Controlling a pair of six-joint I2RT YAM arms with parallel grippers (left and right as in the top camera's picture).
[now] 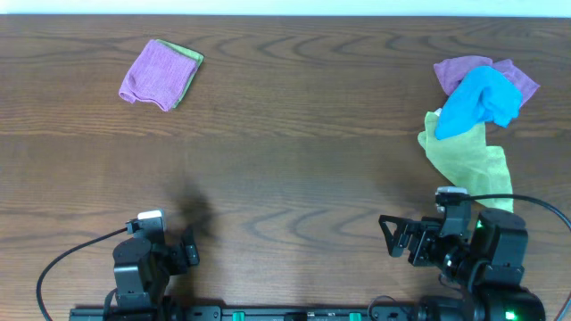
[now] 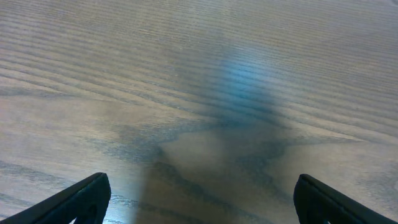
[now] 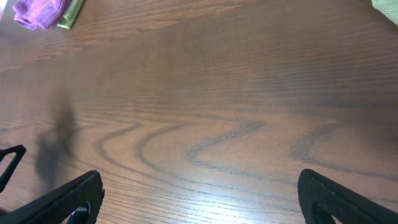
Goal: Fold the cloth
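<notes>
Parked at the tabletop's (image 1: 294, 152) near edge, my left gripper (image 2: 199, 199) and right gripper (image 3: 199, 196) both hang spread wide, grasping nothing; I judge that's because the cloth (image 1: 159, 74) already lies folded near the far left corner, atop a lime-green cloth (image 1: 190, 59).

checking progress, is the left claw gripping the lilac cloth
No, the left claw is open over bare table, while the lilac cloth lies far off at the back left.

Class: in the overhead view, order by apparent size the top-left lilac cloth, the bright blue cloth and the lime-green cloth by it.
Largest: lime-green cloth. Then lilac cloth and bright blue cloth, too alike to rank.
</notes>
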